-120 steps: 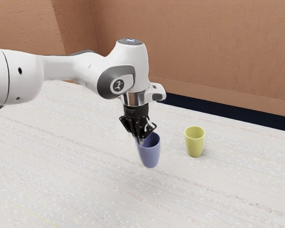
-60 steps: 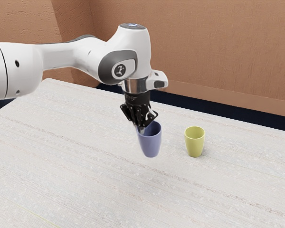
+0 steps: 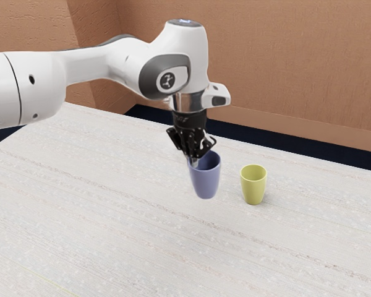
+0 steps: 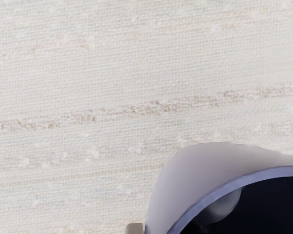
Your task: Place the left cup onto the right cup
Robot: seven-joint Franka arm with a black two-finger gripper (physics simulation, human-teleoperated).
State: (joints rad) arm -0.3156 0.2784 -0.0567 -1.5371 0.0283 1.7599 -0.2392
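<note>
Exterior view: the white arm (image 3: pixel 111 62) is reaching in from the exterior view's left, and the black gripper (image 3: pixel 196 159) is pointing down over the table (image 3: pixel 80 204). The fingers are pinching the rim of the blue cup (image 3: pixel 205 179) on its near-arm side, one finger inside the mouth and one outside against the wall, so the gripper is holding the cup by a narrow grip. The blue cup is hanging mouth-up and leaning slightly, its base tipped toward the exterior view's right. It appears to be riding clear of the tabletop, though the gap under it is hard to judge.

The yellow-green cup (image 3: pixel 253 184) is standing upright on the table toward the exterior view's right of the blue cup. The two are near each other but not touching, and the held cup is sitting beside it, not above it.

Wrist view: the blue cup's rim and outer wall (image 4: pixel 200 185) are showing just under the hand, dark interior facing the camera, with pale streaked tabletop (image 4: pixel 112 73) lying beyond.
</note>
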